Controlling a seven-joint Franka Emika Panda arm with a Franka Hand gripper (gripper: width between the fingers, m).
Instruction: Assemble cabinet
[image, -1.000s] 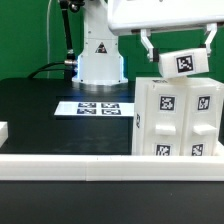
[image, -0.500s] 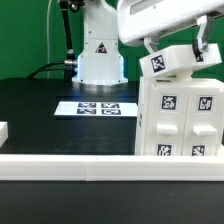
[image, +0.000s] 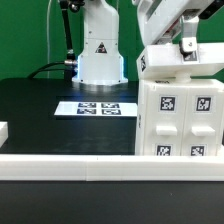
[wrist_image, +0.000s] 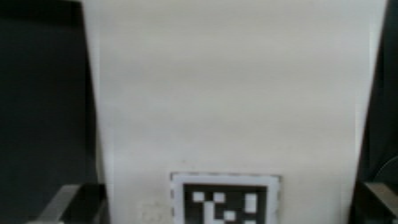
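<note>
The cabinet body, a tall white box with several black-and-white tags on its front, stands at the exterior view's right. My gripper is shut on a small white panel piece and holds it right at the top of the body, tilted. I cannot tell whether it touches. In the wrist view the panel fills the frame between the gripper, with one tag near the fingers.
The marker board lies on the black table in front of the white robot base. A white rail runs along the front edge. A small white piece shows at the exterior view's left edge.
My gripper has turned with the panel. The panel's tag face, seen earlier, now shows nearly edge-on at the panel's left end in the exterior view.
</note>
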